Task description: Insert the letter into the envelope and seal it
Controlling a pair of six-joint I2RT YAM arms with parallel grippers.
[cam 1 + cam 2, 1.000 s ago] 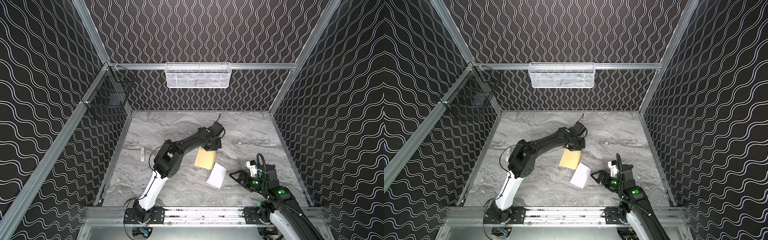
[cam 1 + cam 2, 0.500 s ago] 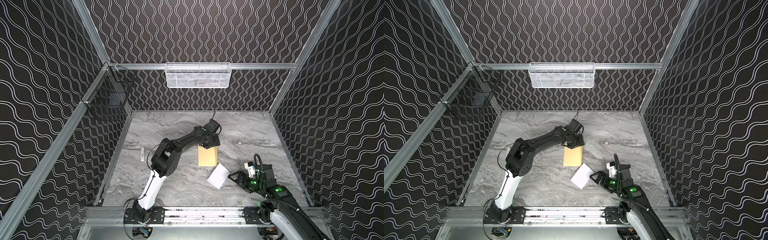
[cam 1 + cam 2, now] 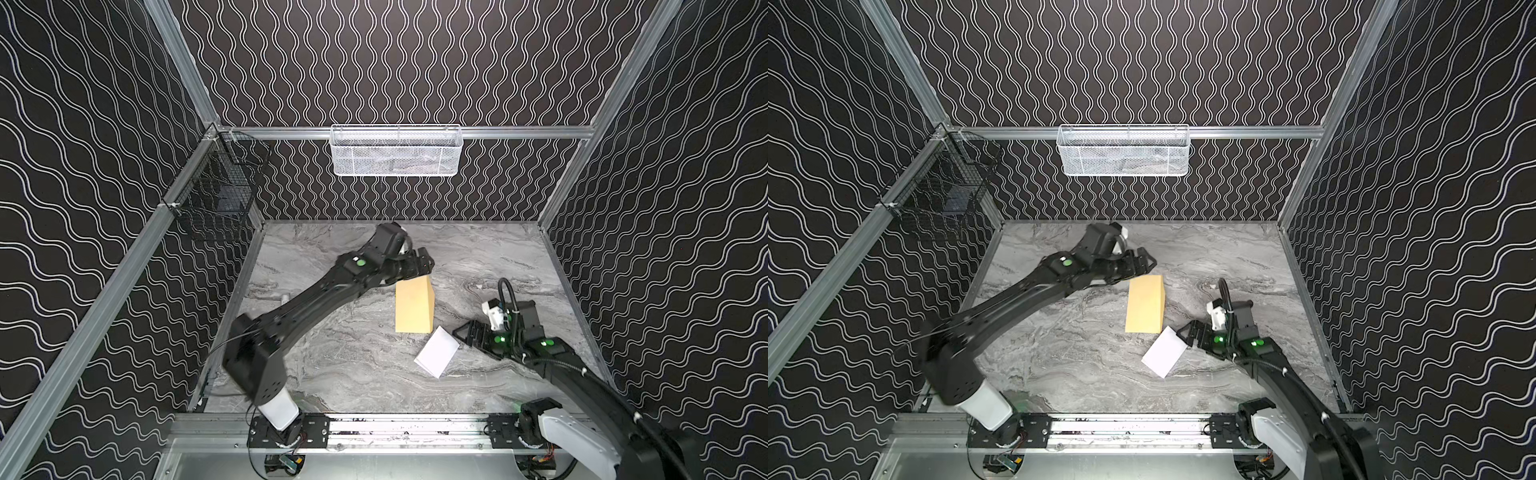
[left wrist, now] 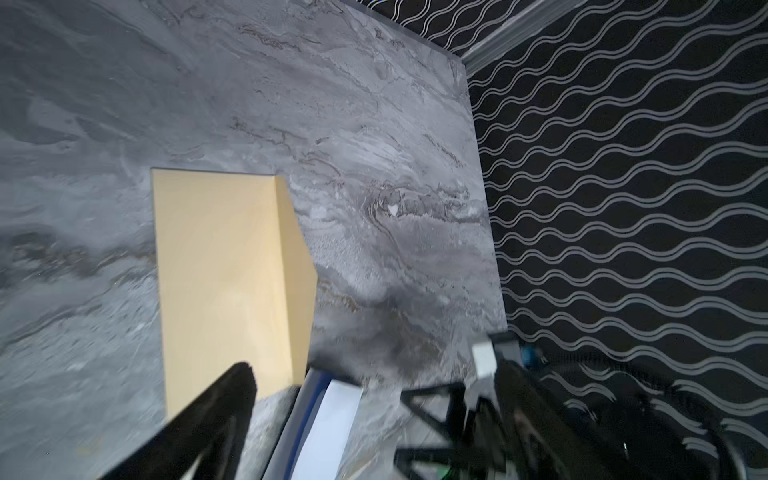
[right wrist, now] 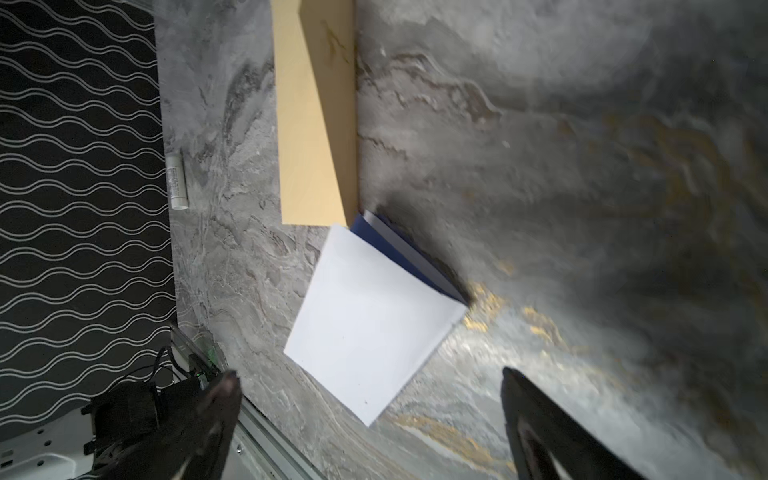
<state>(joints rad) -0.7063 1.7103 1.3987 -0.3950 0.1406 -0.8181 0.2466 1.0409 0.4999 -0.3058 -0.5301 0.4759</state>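
One white tube (image 5: 178,179) well apart from envelope (image 3: 413,305), letter (image 3: 436,352) just beside.

I find no legible text. The small white cylindrical tube (image 5: 178,180) carries grey print, too blurred to read; the tan paper envelope (image 5: 316,124) bears an unreadable dark-gold mark (image 5: 337,45).
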